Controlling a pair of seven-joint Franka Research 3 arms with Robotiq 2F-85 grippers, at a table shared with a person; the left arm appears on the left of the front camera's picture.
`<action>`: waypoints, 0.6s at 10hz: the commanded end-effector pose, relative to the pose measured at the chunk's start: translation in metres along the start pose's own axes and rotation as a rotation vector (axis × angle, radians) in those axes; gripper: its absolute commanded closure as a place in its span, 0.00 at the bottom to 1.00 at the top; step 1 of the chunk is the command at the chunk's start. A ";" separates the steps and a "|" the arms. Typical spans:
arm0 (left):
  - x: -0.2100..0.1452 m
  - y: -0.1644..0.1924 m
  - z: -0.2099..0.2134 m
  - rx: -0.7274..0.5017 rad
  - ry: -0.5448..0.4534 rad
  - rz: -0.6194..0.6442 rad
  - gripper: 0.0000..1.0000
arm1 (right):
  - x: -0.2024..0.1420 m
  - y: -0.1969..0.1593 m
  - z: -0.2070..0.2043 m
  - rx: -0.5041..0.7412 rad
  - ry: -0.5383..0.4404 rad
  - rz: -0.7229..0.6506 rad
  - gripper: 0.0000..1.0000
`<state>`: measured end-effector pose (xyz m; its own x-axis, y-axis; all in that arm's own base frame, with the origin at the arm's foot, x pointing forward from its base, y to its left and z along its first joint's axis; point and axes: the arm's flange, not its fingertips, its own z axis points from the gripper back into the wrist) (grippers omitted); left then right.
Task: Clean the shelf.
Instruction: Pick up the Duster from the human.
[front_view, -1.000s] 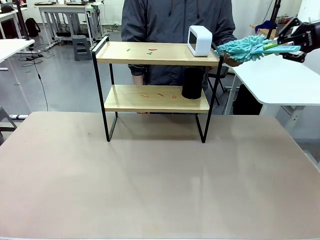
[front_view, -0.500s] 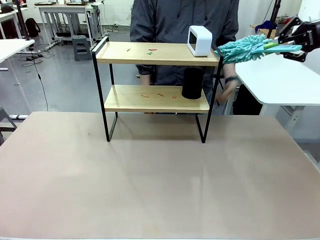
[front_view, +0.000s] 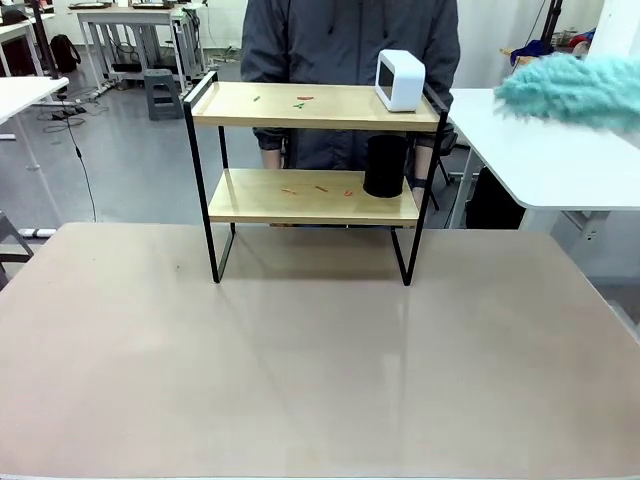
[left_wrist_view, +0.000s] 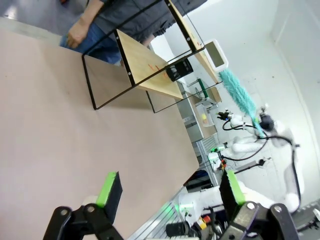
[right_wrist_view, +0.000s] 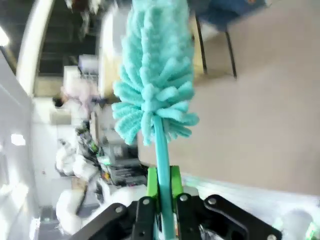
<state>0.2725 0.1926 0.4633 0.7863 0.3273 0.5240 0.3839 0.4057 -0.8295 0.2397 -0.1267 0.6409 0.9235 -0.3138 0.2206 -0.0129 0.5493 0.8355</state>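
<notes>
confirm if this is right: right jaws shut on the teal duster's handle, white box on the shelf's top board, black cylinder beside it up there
Not quite. The front view shows the black cylinder on the lower board of the shelf, below the white box. The white box is on the top board, and the right jaws are shut on the handle of the teal duster.

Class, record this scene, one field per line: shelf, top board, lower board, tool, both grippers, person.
Shelf: two-tier shelf on the table
Top board: white box at right end, red and green scraps
Lower board: black cylinder at right, orange scraps
Tool: teal duster, raised right of the shelf
Right gripper: shut on the duster's handle
Left gripper: open, empty
Person: behind the shelf
</notes>
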 end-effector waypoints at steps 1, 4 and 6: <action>0.001 -0.001 -0.001 -0.015 -0.009 -0.021 0.00 | -0.085 -0.015 0.033 -0.048 0.147 0.146 1.00; 0.001 -0.001 -0.001 -0.015 -0.009 -0.021 0.00 | -0.106 -0.016 0.035 -0.060 0.160 0.107 1.00; 0.001 -0.001 -0.001 -0.015 -0.009 -0.021 0.00 | -0.106 -0.016 0.035 -0.060 0.160 0.107 1.00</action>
<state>0.2728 0.1925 0.4628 0.7874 0.3269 0.5227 0.3830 0.4050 -0.8302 0.1304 -0.1320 0.6136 0.9741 -0.0900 0.2073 -0.1055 0.6301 0.7693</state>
